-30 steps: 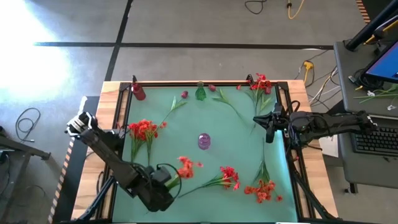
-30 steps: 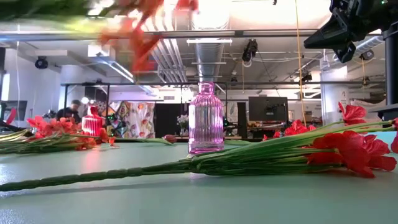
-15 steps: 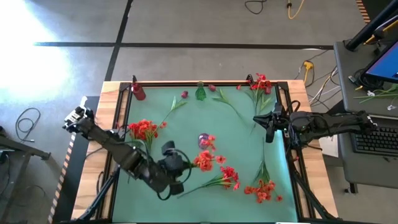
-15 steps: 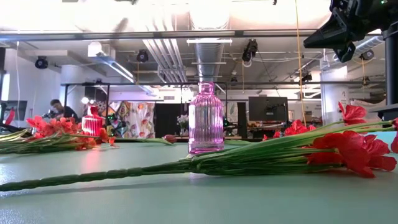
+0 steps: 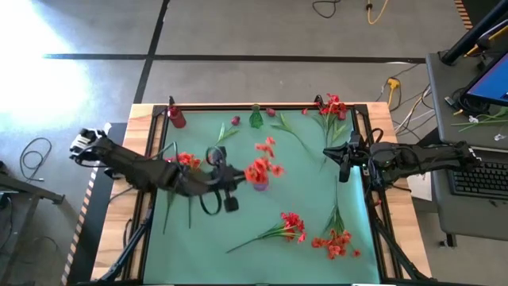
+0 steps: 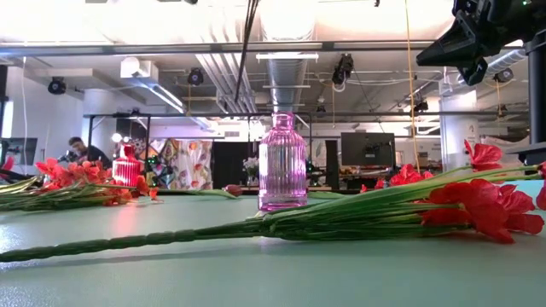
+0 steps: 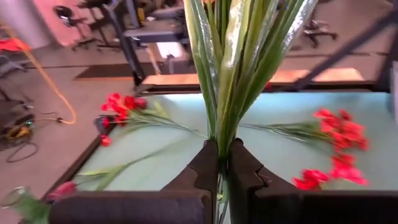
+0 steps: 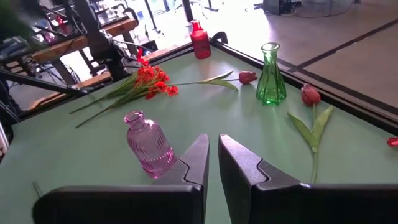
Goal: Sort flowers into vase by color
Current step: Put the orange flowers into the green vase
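**Inspector:** Where was the red spray (image 5: 263, 164)?

**Assistant:** Clamped by its stem in the left gripper's (image 7: 222, 163) closed fingers, blooms directly over the pink vase (image 6: 282, 162). Right gripper (image 8: 212, 163) closed, empty, farther.

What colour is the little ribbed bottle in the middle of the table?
Pink, see-through glass bottle; clearest in the low view.

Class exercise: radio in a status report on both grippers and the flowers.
Left gripper shut on red flower spray, held above pink vase. Right gripper shut, empty, at table's right edge. Blooms partly blocking the vase from above.
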Robot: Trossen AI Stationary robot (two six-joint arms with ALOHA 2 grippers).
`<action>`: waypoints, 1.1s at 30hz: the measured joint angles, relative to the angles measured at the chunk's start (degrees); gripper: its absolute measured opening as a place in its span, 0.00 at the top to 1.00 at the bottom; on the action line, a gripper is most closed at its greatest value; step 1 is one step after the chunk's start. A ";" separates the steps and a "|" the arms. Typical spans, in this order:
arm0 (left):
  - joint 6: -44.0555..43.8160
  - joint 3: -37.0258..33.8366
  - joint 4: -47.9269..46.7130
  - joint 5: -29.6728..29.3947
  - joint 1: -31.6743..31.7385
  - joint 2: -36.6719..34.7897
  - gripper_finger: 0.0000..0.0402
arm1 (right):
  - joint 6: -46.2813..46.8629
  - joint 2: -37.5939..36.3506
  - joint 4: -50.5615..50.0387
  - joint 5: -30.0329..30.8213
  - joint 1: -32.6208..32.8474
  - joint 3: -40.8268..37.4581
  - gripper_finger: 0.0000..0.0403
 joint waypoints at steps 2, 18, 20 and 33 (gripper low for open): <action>1.47 -3.61 3.78 0.27 1.90 -2.27 1.00 | 0.00 0.00 -0.01 0.03 0.02 0.00 0.93; 6.91 -21.30 30.97 19.77 25.73 -9.86 1.00 | -1.57 2.63 0.01 9.31 0.00 -0.33 0.93; 7.03 -21.30 31.50 23.18 29.30 -9.36 1.00 | -2.38 3.68 0.08 10.36 0.00 -0.33 0.93; 7.90 -11.85 35.25 50.56 52.95 3.33 1.00 | -11.38 11.35 13.65 18.79 0.00 -0.35 0.93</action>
